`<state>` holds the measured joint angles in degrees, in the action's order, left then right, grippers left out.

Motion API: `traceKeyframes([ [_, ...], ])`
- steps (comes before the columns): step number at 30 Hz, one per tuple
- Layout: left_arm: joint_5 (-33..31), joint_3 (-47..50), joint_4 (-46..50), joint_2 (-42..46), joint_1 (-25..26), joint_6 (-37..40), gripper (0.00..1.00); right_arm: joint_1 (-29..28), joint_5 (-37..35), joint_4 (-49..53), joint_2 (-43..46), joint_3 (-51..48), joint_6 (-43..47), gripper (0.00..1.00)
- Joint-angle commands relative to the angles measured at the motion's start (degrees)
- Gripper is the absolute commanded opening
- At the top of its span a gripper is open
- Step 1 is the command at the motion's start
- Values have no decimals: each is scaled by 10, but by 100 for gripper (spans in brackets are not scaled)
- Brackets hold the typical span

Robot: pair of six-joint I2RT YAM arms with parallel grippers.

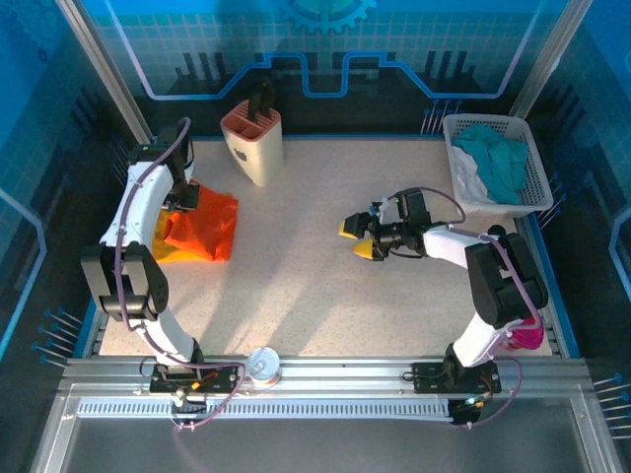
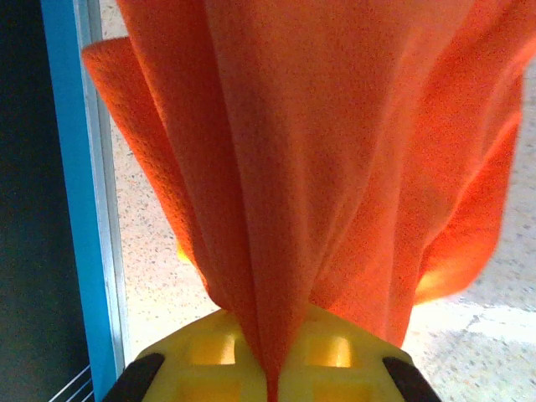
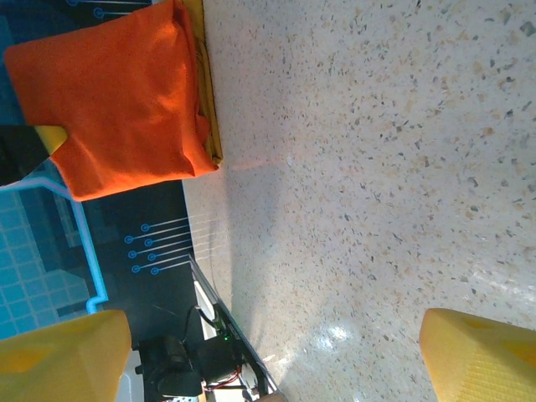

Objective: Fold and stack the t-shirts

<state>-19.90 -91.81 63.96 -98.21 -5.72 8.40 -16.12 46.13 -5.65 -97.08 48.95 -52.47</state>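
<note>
Speckled beige desk [image 1: 315,286], at whose left edge a bright orange-red soft cloth t-shirt [image 1: 209,229] rests bunched on a mustard-yellow cloth t-shirt [image 1: 168,248]. The left hand [image 2: 272,373] pinches an orange fold, which drapes limp and light; a hem or corner looks the surest hold. The right hand [image 1: 359,237] gapes wide and empty over mid-desk.

Nothing readable here as far as I can tell, no words, brands or numbers on anything. The closest thing to a sign is a gear outline [image 1: 325,12] drawn at the top of the blue back wall [image 1: 197,39], with circuit-style lines [image 1: 325,84] running below it. Just graphics, no lettering.
</note>
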Motion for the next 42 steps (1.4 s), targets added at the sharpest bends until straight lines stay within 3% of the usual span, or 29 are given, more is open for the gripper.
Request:
traceKeyframes([
  [1,-43,36,-75,2,-14,21,0,-5,22,-14,-13,-11,5,90],
  [7,-43,46,-96,-11,-46,18,0,-3,25,-15,-13,-12,8,90],
  [17,-69,79,-155,-39,-52,15,1,-3,20,7,-7,-6,18,89],
  [19,-87,86,-161,-42,-54,10,18,-3,10,33,3,0,37,90],
  [21,-106,87,-164,-48,-58,2,45,-3,3,51,12,4,50,90],
  [23,-120,83,-162,-58,-66,-7,80,-3,1,62,20,7,59,90],
  [24,-122,77,-157,-62,-69,-11,90,-3,0,64,20,8,60,90],
  [26,-117,64,-143,-67,-71,-24,98,-2,1,67,21,8,62,89],
  [34,-60,50,-118,-14,-54,-59,99,8,-13,111,31,30,91,90],
  [39,22,86,-149,55,-22,-88,99,15,-53,183,52,65,144,93],
  [42,103,117,-173,94,-13,-129,99,19,-114,239,78,87,191,98],
])
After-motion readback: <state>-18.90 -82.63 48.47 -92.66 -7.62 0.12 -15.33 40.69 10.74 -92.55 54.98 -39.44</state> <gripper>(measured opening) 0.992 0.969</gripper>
